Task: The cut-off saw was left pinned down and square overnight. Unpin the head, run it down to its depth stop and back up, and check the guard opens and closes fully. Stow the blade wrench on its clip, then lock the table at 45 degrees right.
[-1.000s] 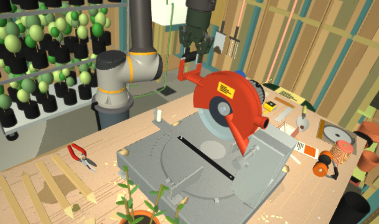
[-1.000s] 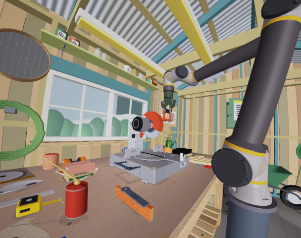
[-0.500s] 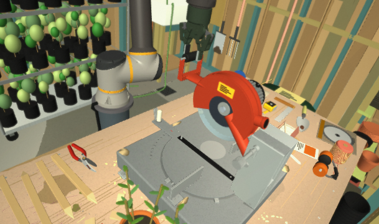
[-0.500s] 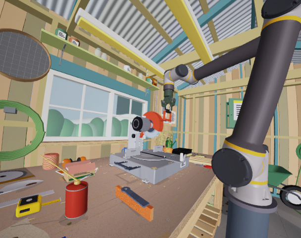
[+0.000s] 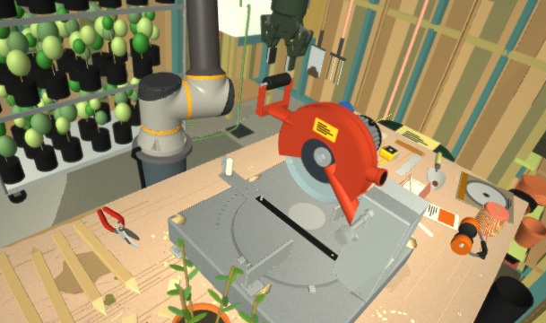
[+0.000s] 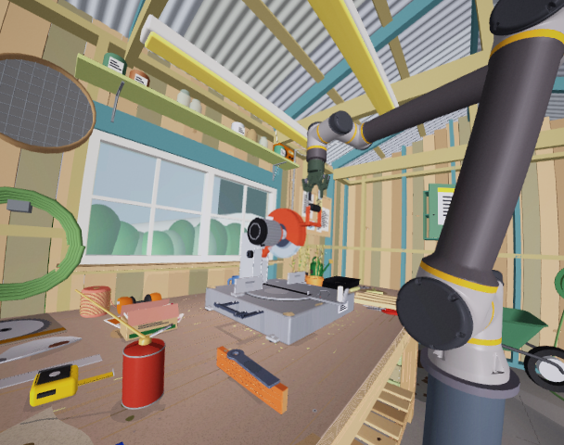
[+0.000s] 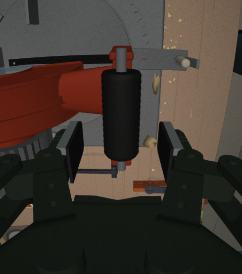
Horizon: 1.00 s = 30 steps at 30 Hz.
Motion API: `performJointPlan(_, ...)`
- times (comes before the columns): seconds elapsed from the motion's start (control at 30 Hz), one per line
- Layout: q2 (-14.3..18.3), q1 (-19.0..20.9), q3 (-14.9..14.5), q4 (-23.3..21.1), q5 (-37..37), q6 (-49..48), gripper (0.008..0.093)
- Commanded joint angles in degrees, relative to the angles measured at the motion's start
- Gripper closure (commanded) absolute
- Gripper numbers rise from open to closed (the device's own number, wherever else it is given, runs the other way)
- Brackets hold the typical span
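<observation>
My gripper (image 5: 283,58) (image 6: 315,195) (image 7: 120,150) hangs open just above the saw's black handle grip (image 5: 276,82) (image 7: 121,113) and holds nothing. The grip lies below and between the fingers. The orange saw head (image 5: 331,150) (image 6: 286,229) stands raised over the grey table (image 5: 277,224) (image 6: 282,306). The blade shows under the guard's lower edge. The blade wrench (image 6: 252,367) (image 7: 151,189) lies on an orange block (image 6: 251,379) on the bench. The miter handle (image 5: 229,166) (image 7: 183,61) sticks out at the table's front.
A red can (image 6: 142,372) stands on the near bench by a yellow tape measure (image 6: 53,383). Red pruners (image 5: 115,225) and wooden stakes lie left of the saw. A potted plant (image 5: 205,291) stands at the saw's front corner. Clay pots (image 5: 535,202) and orange earmuffs (image 5: 467,235) sit to the right.
</observation>
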Motion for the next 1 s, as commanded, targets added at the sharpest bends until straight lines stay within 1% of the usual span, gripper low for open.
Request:
performJointPlan(0.0, 0.00, 0.00, -0.01, 0.00, 0.00, 0.00, 0.0434)
performJointPlan(0.13, 0.02, 0.00, -0.35, 0.32, 0.00, 0.00, 0.0434)
performJointPlan(0.27, 0.28, 0.00, -4.15, 3.70, 0.00, 0.00, 0.0434)
performJointPlan(0.3, 0.34, 0.00, -4.73, 4.21, 0.00, 0.00, 0.0434)
performJointPlan(0.97, 0.39, 0.00, -4.81, 4.43, 0.00, 0.00, 0.0434)
